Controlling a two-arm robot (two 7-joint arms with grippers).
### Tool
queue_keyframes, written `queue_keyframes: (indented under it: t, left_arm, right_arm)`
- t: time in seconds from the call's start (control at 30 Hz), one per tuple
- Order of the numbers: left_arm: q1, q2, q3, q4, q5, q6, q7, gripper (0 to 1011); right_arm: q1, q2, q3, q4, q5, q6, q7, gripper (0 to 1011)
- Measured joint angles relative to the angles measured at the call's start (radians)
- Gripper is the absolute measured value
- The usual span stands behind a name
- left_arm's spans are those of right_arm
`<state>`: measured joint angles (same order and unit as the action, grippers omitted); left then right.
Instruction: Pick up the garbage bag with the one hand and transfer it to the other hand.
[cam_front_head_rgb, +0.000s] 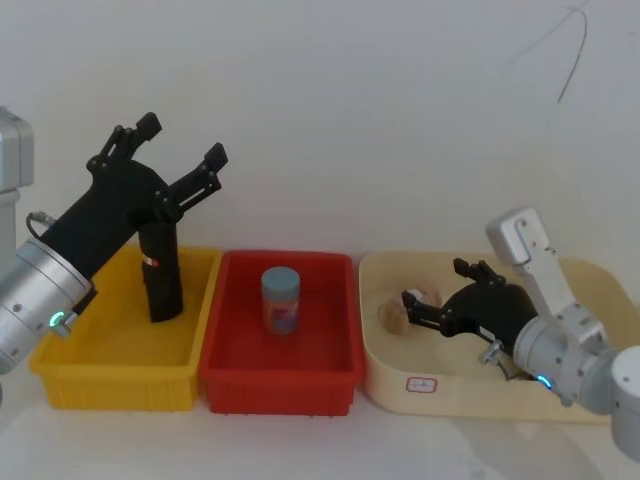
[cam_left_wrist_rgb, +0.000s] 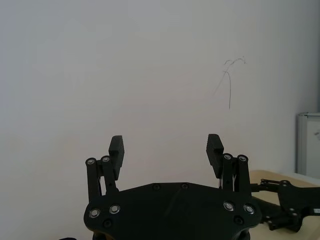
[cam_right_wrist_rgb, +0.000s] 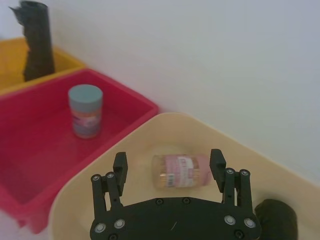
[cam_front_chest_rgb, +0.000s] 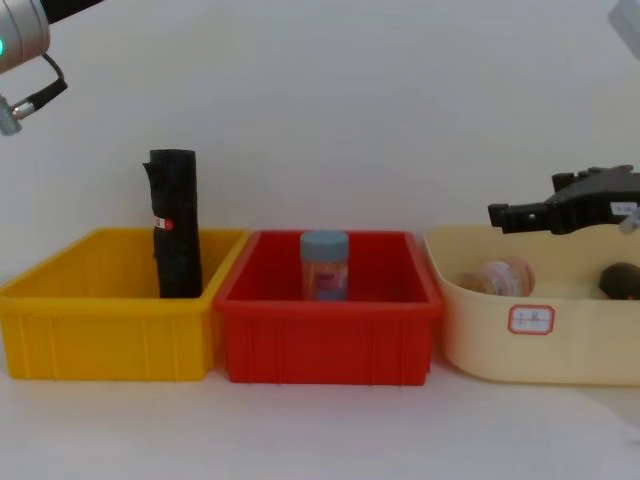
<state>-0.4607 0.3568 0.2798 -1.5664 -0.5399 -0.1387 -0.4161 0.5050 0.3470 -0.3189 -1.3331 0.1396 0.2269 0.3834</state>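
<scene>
The garbage bag (cam_front_head_rgb: 160, 275) is a tall black roll with a small red-white label, standing upright at the back of the yellow bin (cam_front_head_rgb: 110, 365). It also shows in the chest view (cam_front_chest_rgb: 175, 225) and the right wrist view (cam_right_wrist_rgb: 37, 42). My left gripper (cam_front_head_rgb: 183, 140) hangs open and empty above the roll, tilted up toward the wall, clear of it (cam_left_wrist_rgb: 165, 146). My right gripper (cam_front_head_rgb: 438, 283) is open above the beige tray (cam_front_head_rgb: 440, 385), its fingers near a lying pink-lidded jar (cam_right_wrist_rgb: 182, 171) without touching it.
A blue-lidded jar (cam_front_head_rgb: 280, 300) stands in the red bin (cam_front_head_rgb: 280, 385) between the yellow bin and the beige tray. A dark rolled object (cam_right_wrist_rgb: 275, 220) lies in the tray below my right gripper. The white wall stands close behind the bins.
</scene>
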Motion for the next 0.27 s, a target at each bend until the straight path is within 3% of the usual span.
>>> queue_keyframes:
  t: [0.27]
  left_arm:
    - [0.0, 0.0, 0.0, 0.0, 0.0, 0.0, 0.0, 1001]
  right_arm:
    - [-0.069, 0.019, 0.03, -0.091, 0.052, -0.01, 0.028, 1000]
